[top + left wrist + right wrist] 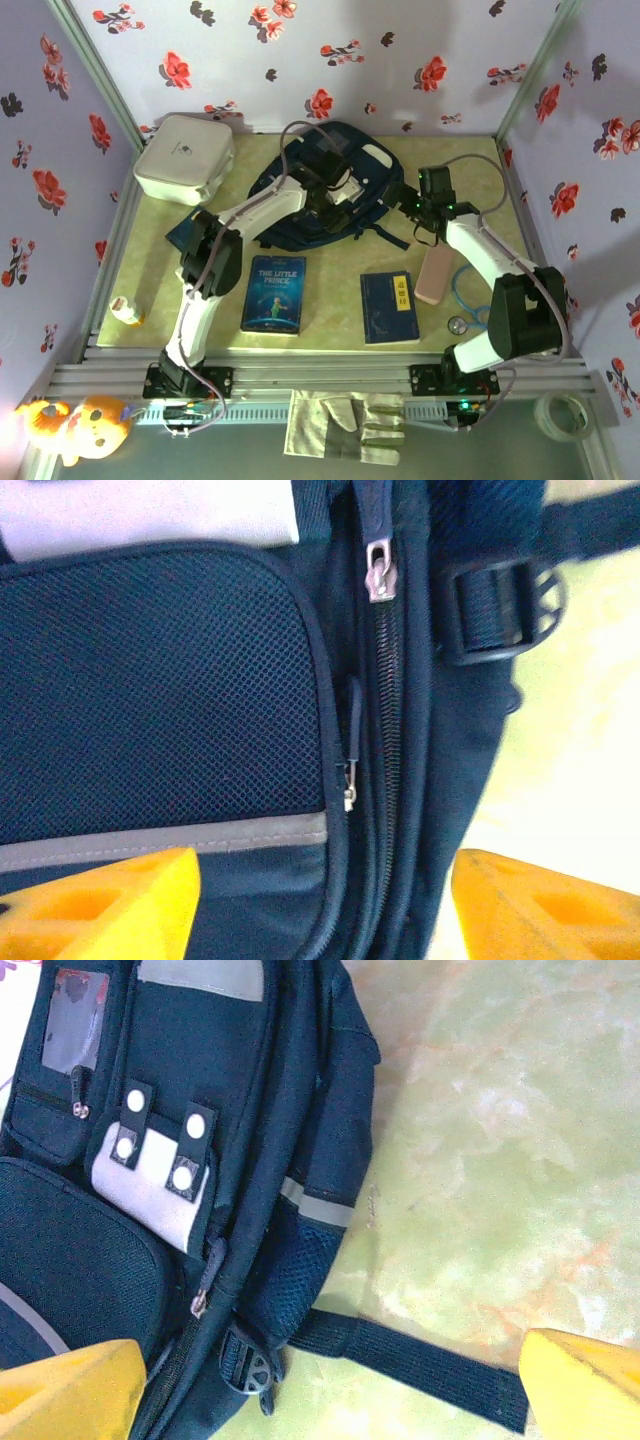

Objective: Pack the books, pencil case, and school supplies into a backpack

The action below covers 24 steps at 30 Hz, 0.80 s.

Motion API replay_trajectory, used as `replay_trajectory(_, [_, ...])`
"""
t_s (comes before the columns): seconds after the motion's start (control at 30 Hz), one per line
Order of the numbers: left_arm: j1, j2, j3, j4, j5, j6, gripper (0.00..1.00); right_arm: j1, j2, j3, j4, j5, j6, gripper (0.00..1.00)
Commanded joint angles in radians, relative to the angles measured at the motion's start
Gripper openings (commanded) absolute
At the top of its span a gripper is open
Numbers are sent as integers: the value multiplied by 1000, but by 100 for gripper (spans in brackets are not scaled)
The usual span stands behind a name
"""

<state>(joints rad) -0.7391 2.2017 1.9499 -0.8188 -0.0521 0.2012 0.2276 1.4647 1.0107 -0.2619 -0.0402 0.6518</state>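
Both pincers are open over the backpack (385, 185), and neither has hold of anything. My left pincer (322, 875) has its yellow fingers (110, 905) spread either side of the mesh pocket (160, 680) and a zip (385, 710), whose pull (378, 570) sits near the top of that view. My right pincer (332, 1360) stands wide above the bag's side and a strap (420, 1365) lying on the worktop (500, 1110). The backpack lies at the far middle of the worktop. The Little Prince book (273, 293) and the navy book (390, 307) lie flat nearer the arm bases, with the pink pencil case (433, 275) just right of the navy book.
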Motion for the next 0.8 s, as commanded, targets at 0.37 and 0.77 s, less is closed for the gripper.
replay_trajectory(0.37, [-19, 103, 43, -110, -98, 79, 47, -9, -65, -66, -5, 52, 85, 99])
replay_trajectory(0.77, [-19, 138, 116, -77, -149, 43, 15, -8, -83, -124, 57, 37, 91, 99])
